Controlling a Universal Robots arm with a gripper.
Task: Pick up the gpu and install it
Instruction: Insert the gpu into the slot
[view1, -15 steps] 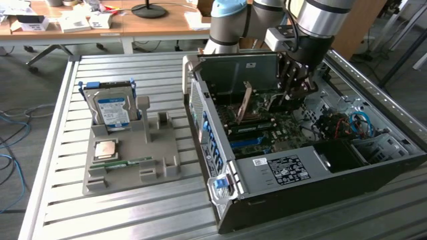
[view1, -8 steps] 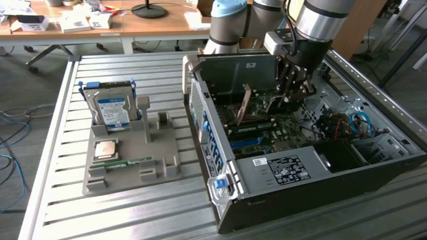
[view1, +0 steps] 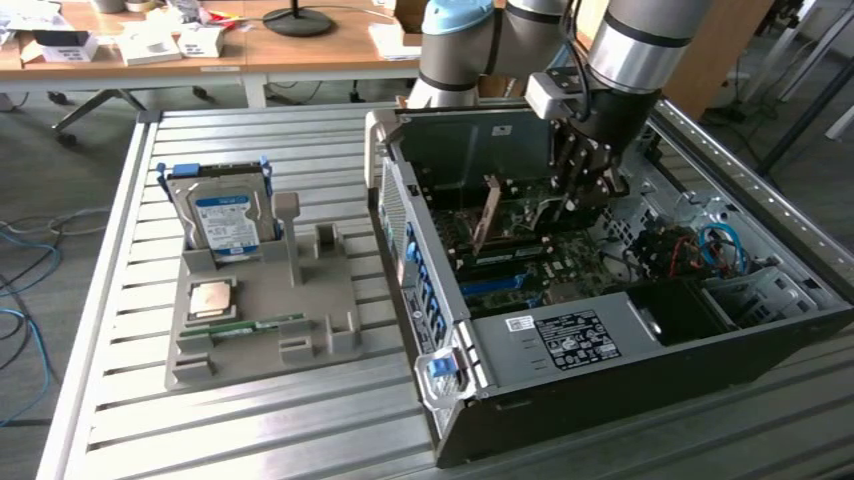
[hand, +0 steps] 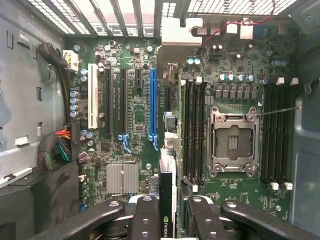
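**Wrist view: gpu (hand: 167, 210) gripped edge-on inside the open case**

Surroundings, exterior view. The computer case (view1: 424, 300) lies open on the slatted metal desk (view1: 120, 420). At the case's 9 o'clock sits a grey tray (view1: 334, 330). It holds an upright hard drive (view1: 227, 222), a square chip (view1: 214, 298) and a green memory stick (view1: 254, 325). A wooden desk (view1: 320, 55) with boxes stands at 12 o'clock. The arm (view1: 641, 40) reaches down into the case from 1 o'clock. The case walls ring it, and blue cables (view1: 721, 245) lie at its 4 o'clock.

Obstructions on the motherboard, wrist view. A blue slot (hand: 152, 102), black slots and a white slot (hand: 93, 95) lie on one side of the card. Memory slots (hand: 192, 130) and the processor socket (hand: 234, 142) lie on the other. A finned heatsink (hand: 122, 178) and a cable bundle (hand: 57, 147) sit on the blue slot's side.

Task item. The gpu stands on edge between the jaws, which are closed on it, one on each face. It runs parallel to the blue slot, just beside it. Whether its connector touches a slot cannot be told.
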